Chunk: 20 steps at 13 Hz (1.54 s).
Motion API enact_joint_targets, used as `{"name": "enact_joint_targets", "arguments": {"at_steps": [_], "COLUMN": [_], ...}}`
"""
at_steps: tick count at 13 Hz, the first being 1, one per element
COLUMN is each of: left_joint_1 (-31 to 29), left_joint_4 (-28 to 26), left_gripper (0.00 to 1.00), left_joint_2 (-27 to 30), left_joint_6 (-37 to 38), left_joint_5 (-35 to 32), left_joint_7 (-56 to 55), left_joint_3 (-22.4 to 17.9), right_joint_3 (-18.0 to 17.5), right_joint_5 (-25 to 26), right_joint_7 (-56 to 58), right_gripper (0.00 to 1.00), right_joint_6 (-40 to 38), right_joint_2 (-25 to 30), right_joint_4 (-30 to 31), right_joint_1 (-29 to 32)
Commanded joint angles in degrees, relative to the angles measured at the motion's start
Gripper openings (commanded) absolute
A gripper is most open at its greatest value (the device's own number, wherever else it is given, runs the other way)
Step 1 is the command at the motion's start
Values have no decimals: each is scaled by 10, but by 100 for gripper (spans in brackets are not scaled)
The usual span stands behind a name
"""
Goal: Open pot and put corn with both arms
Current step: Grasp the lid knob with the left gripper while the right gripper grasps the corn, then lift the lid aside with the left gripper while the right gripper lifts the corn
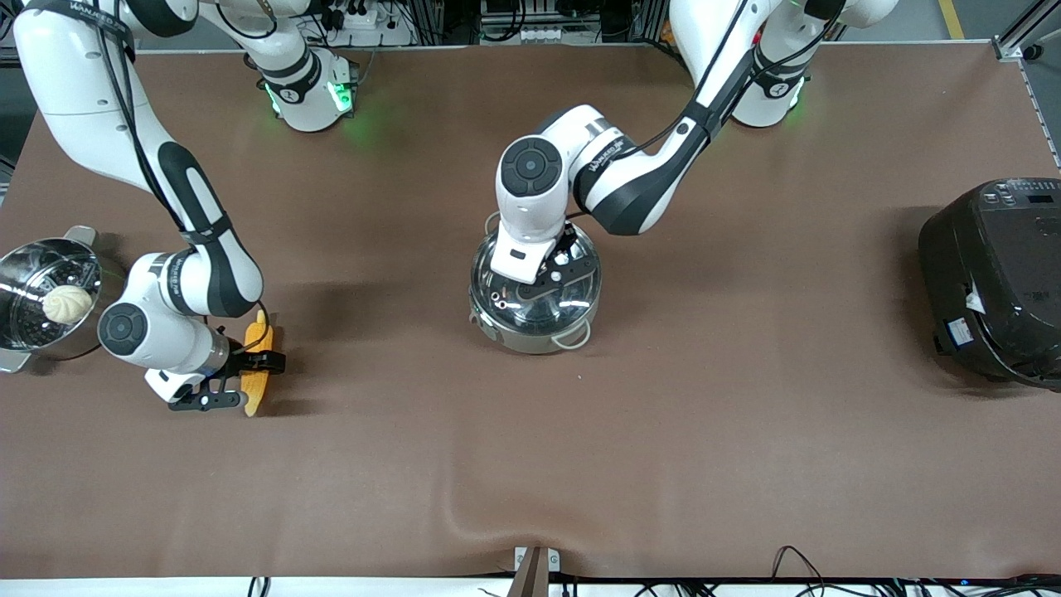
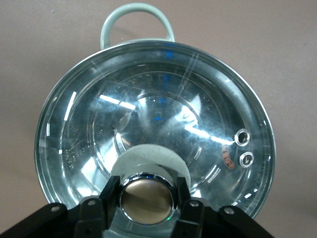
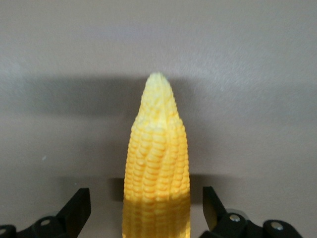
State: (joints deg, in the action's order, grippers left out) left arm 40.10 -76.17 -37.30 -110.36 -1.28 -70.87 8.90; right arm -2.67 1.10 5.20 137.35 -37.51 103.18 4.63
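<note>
The steel pot (image 1: 537, 336) stands mid-table with its glass lid (image 1: 580, 282) on. My left gripper (image 1: 539, 286) is down on the lid. In the left wrist view the left gripper (image 2: 146, 203) is closing on the tan knob (image 2: 146, 198), one finger (image 2: 94, 208) against each side, and the lid's glass (image 2: 148, 114) still sits on the rim. The corn (image 1: 257, 348) lies on the table toward the right arm's end. My right gripper (image 1: 240, 381) is low over its thick end. In the right wrist view the right gripper (image 3: 148, 210) is open, its fingertips (image 3: 79, 203) apart from the cob (image 3: 157, 163).
A steel steamer pot (image 1: 16, 265) holding a white bun (image 1: 68, 304) stands beside the right arm's wrist at the table's edge. A large black rice cooker (image 1: 995, 274) stands at the left arm's end. One pot loop handle (image 2: 136, 20) shows in the left wrist view.
</note>
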Motion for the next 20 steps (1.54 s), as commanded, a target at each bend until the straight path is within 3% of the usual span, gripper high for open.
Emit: {"name": "enact_joint_targets", "arguments": {"at_steps": [1, 2, 3, 5, 8, 11, 14, 17, 20], "left_joint_1": [5, 4, 4, -5, -33, -87, -166, -240, -298], "left_joint_4": [8, 8, 8, 8, 7, -2, -13, -77, -134], "left_gripper": [0, 0, 0, 0, 0, 0, 0, 0, 0], "left_joint_2": [-5, -1, 7, 41, 92, 149, 187, 229, 244], "left_joint_6": [10, 12, 13, 22, 72, 135, 169, 176, 155], "left_joint_5": [-11, -11, -13, -12, -14, -14, -10, -7, -8], "left_joint_7": [-13, -12, -13, -9, -4, 65, 184, 331, 415], "left_joint_3": [-3, -3, -3, -4, -5, -5, 0, 1, 1], "right_joint_3": [-4, -5, -5, -11, -16, -40, -42, -53, -64], "right_joint_5": [6, 6, 5, 0, -2, -1, -1, -1, 0], "right_joint_7": [2, 2, 3, -1, -3, -53, -138, -208, -346], "right_gripper": [50, 30, 18, 0, 0, 0, 0, 0, 0], "right_joint_6": [-19, -37, -46, -82, -170, -205, -311, -406, -427], "right_joint_2": [3, 5, 7, 13, 16, 42, 62, 76, 77], "right_joint_4": [5, 4, 1, -14, -74, -107, -182, -251, -287], "right_joint_1": [3, 3, 3, 1, 1, -5, -60, -119, -212]}}
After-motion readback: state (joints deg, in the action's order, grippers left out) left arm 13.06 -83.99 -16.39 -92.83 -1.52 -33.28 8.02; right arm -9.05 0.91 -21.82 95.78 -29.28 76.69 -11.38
